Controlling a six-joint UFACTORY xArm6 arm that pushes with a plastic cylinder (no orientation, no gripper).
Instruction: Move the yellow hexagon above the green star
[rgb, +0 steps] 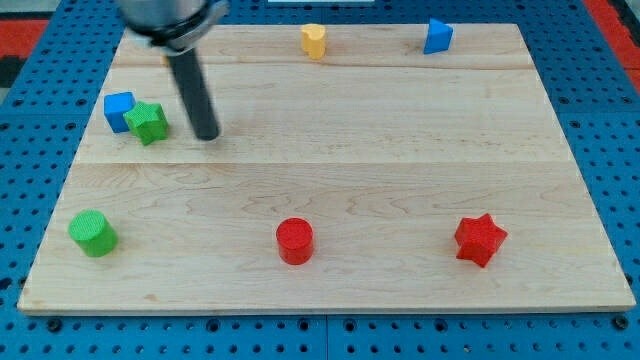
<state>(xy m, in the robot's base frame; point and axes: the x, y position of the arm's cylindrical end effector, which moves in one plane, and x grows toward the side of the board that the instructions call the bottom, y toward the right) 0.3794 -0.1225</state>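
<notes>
- Counter (420, 170) of pale wood is filling most of the view, sitting on a blue perforated surface (30, 120) that is showing around its edges.
- At the view's bottom left, a green cylinder (93, 233) is standing alone near the counter's corner.
- Higher up on the left, a blue cube (118, 108) is sitting touching the green star (148, 122), with the star lying at the cube's lower right.
- Just right of the green star, my tip (207, 136) is moving over the wood, close beside the star but apart from it (a narrow strip of bare board is showing between them); the dark rod is rising from there toward the view's top left.
- There is no gripper on this arm, so nothing is being held open or closed; the rod alone does the touching.
- At bottom centre, a red cylinder (295, 241) is standing by itself.
- The yellow hexagon (314, 40) is sitting at the view's top left, mostly hidden behind my arm, well apart from the green star and from my tip.
- Further right along the top, a blue triangular block (437, 36) is standing alone.
- At the lower right, a red star (480, 240) is lying well apart from everything else.
</notes>
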